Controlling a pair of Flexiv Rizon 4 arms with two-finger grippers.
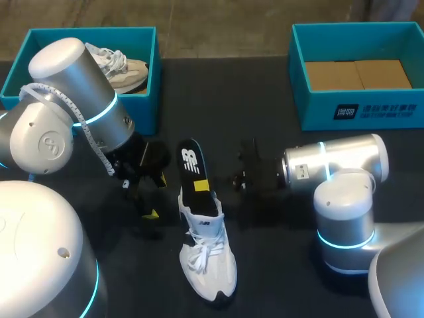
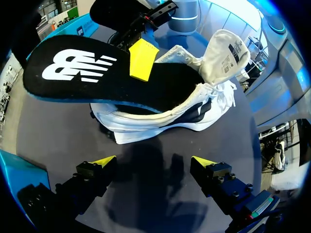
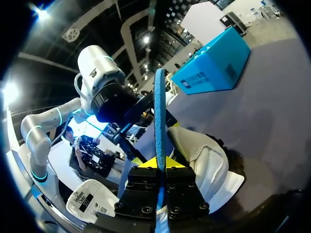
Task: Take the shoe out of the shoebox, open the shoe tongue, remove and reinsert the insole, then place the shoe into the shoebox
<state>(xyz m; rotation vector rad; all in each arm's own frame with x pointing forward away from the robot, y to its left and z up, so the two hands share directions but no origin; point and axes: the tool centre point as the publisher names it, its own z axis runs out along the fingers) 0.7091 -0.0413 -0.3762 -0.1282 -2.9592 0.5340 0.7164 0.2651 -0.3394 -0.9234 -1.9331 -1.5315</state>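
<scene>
The right gripper [image 3: 159,163] clamps the black insole [image 1: 191,162] edge-on between its fingers, one end at the white shoe's [image 1: 207,255] opening. The left gripper [image 2: 150,165] hangs spread and empty, just left of the shoe. Two teal shoeboxes [image 1: 358,109] stand far off.

Lower end of black foam insole [image 1: 189,172] hidden inside white lace-up sneaker [image 1: 209,262]. Beige sneaker [image 1: 129,73] in teal cardboard box [image 1: 151,86] half covered by silver left arm [image 1: 76,93].
</scene>
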